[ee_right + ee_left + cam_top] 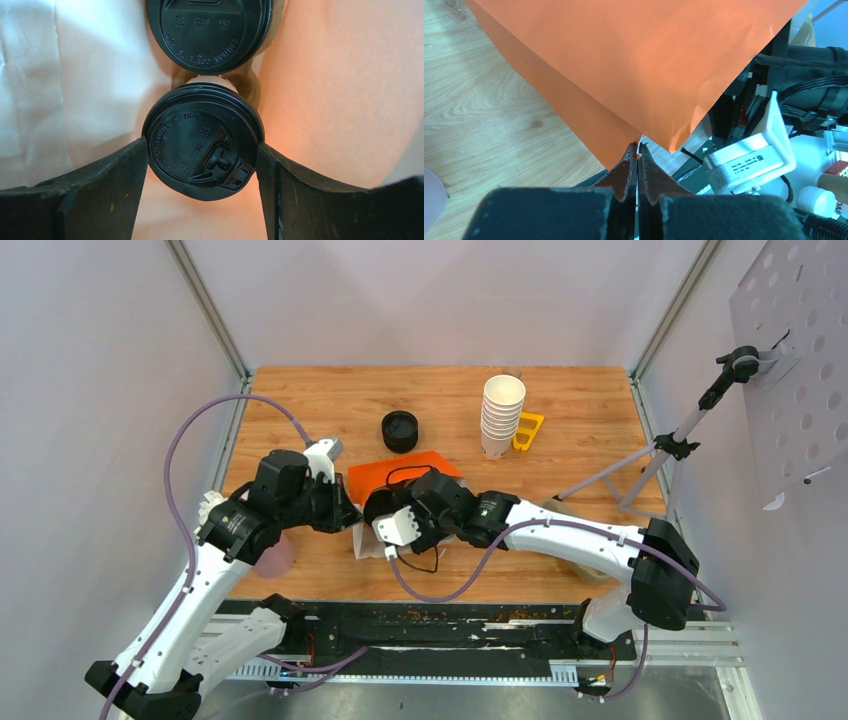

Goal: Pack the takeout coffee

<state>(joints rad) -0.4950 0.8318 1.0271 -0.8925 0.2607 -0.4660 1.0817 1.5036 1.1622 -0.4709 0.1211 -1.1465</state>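
Black fingers (pixel 125 170) of the right gripper (pixel 202 150) press against both sides of the gripped cup (pixel 202 150) at its round black lid, so the jaws stand wide but clamped on it. This cup sits low inside the orange paper bag (pixel 639 65), with the other cup (pixel 210 30), also lidded, just beyond it and nearly touching. Both takeout coffees appear to be within the bag's walls, so the step in hand looks like setting down the last cup. The left gripper (pixel 638 150), its jaws pressed together, pinches the bag's left edge and holds the mouth open. The next move probably calls for the right jaws to spread and the arm to rise straight out, without catching the paper or tipping either cup, while the left pinch holds. The bag rests on a wooden table (pixel 580 410). Behind the bag lie a stack of black lids (pixel 400 431), a tall stack of lidless cups (pixel 502 415) and a yellow piece (pixel 528 431). A pale pink cup (pixel 277 555) stands left of the bag, under the left arm. Plain white walls enclose the table, and a stand (pixel 660 450) leans in well to the right.
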